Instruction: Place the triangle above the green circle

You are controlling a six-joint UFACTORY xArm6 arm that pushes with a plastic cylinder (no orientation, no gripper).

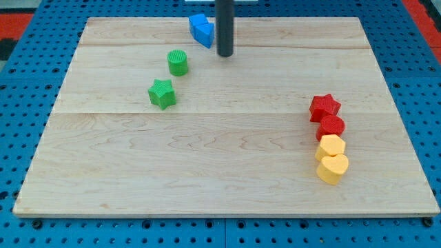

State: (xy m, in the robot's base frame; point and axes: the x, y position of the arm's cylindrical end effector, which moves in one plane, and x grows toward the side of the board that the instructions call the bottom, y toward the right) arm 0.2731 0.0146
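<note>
A blue triangle block (pixel 200 29) lies near the board's top edge, a little left of centre. My tip (pixel 225 54) rests on the board just right of it and slightly lower, close to or touching its right side. The green circle (pixel 178 63) stands below and to the left of the blue block. A green star (pixel 162 94) lies below and left of the green circle.
At the view's right, a line of blocks runs downward: a red star (pixel 324 107), a red round block (pixel 331 127), a yellow hexagon (pixel 331 147) and a yellow heart (pixel 333 168). The wooden board (pixel 227 172) sits on a blue pegboard.
</note>
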